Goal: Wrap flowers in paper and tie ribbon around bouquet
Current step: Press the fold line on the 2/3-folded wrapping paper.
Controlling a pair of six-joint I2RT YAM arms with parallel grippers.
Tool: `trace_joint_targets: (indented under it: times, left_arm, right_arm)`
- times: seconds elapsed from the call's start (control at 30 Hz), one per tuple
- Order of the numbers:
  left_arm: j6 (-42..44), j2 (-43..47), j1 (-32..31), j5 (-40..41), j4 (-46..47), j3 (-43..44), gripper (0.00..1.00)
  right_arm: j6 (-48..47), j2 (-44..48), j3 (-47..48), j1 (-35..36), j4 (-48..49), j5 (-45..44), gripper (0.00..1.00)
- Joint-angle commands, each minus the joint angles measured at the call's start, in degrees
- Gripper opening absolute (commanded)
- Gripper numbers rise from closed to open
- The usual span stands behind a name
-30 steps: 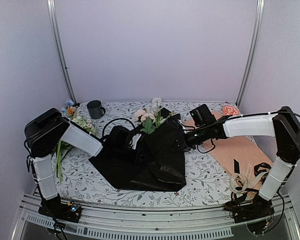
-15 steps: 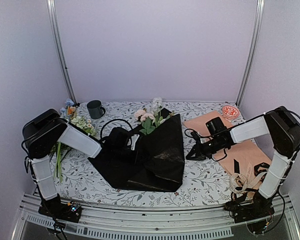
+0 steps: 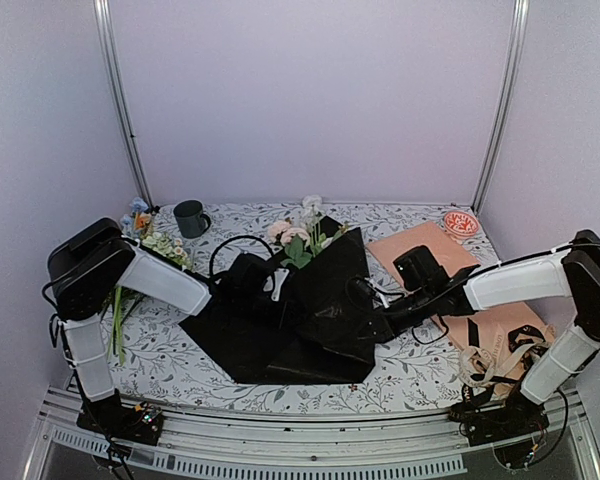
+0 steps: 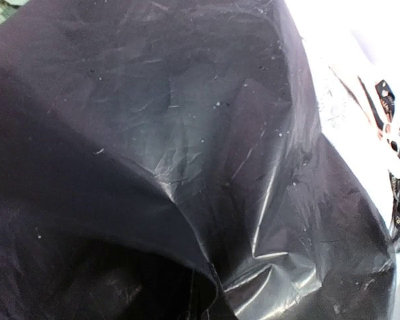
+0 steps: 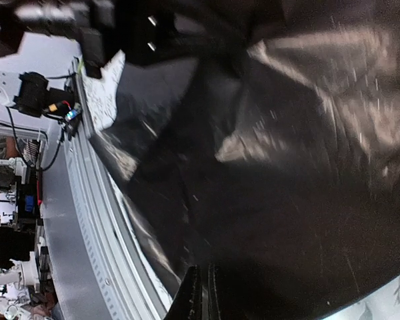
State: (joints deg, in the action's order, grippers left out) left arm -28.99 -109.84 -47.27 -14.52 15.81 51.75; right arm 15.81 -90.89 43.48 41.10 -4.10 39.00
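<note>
**Ana:** So, what sits in the middle of the floral-print table [image 3: 410,370]?

**Ben:** A large black sheet, the paper [image 3: 315,345]. It is crumpled and partly folded over itself, and its creases look glossy.

**Ana:** And the flowers?

**Ben:** The flowers [image 3: 298,238] are pale pink and white with green leaves. They poke out from the paper's edge at twelve o'clock, and their stems are hidden under the sheet.

**Ana:** Where are the two arms?

**Ben:** The left gripper [image 3: 268,282] comes in from nine o'clock and sits on the paper just below the blooms. Its jaws are clenched. Its wrist camera shows mostly wrinkled black sheet, so I cannot tell whether any paper is pinched between them. The right gripper [image 3: 372,322] reaches in from three o'clock to the paper's right edge. Its fingers [image 5: 195,297] are pressed together and the sheet bulges up toward them, but they are still moving in and are not grasping that edge.

**Ana:** What else is on the table?

**Ben:** A peach sheet [image 3: 485,300] lies flat at three o'clock of the paper, under the right arm. The ribbon [image 3: 488,365], cream and looped, is piled at about four o'clock near the right arm's base, well apart from the paper. A dark mug [image 3: 191,218] stands at ten o'clock. Near it, a loose bunch [image 3: 158,243] of mixed blooms lies by the left arm.
</note>
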Motion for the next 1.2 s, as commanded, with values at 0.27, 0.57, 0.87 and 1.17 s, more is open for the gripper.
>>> trace_joint_targets:
  times: [0.27,0.57,0.87,1.17]
  left_arm:
    - [1.2,-1.1,-0.8,1.3,-3.3,1.4,0.00]
    - [1.9,-1.7,-1.5,1.1,-3.1,2.0,0.00]
    - [1.8,-1.6,-1.8,1.4,-3.0,2.4,0.00]
    - [1.5,-0.9,-1.9,1.0,-3.7,2.9,0.00]
  right_arm:
    - [3.8,-0.2,-10.7,1.1,-11.7,-9.7,0.02]
    - [-0.7,9.4,1.7,1.2,-19.3,-2.7,0.03]
    - [4.0,-5.8,8.9,2.5,0.1,5.2,0.00]
    - [3.4,-19.3,9.1,4.9,-0.6,1.0,0.00]
